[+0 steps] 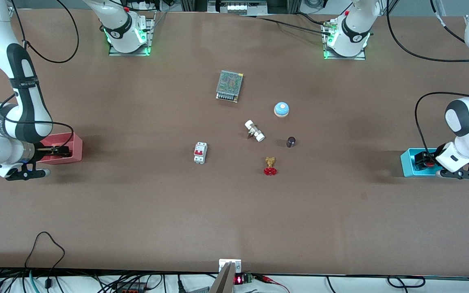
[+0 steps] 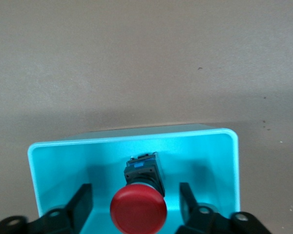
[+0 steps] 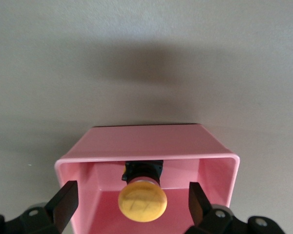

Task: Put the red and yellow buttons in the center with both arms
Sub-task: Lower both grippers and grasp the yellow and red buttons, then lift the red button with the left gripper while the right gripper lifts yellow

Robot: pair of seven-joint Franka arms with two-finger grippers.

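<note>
Currently the red mushroom-cap push button [image 2: 138,210] on its short black body sits inside the open turquoise plastic bin [image 2: 219,146] at the left arm's end of the table. The left gripper [image 2: 136,207] is lowered into that bin, fingers [image 2: 81,201] spread wide on either side of the red cap, neither finger touching it; it holds nothing.

The orange-yellow mushroom-cap push button [image 3: 142,203], also on a black body, sits inside the open pink plastic bin [image 3: 146,146] at the right arm's end of the table. The right gripper [image 3: 132,201] is at the pink bin's mouth, fingers [image 3: 67,200] wide apart with the yellow cap between them and clear gaps on both sides; nothing grasped.

Both bins rest on the matte brown tabletop [image 1: 136,203], well apart, each far from the table's middle.

Middle of the table holds a scatter of parts: a perforated metal power supply box [image 1: 229,86] nearest the arm bases; a blue-and-white dome bell [image 1: 281,109]; a white plastic pipe fitting [image 1: 254,130]; a small dark cylinder [image 1: 290,141]; a white circuit breaker with a red switch [image 1: 200,152]; and a brass valve with a red handwheel [image 1: 270,166], nearest the front camera of the group.
</note>
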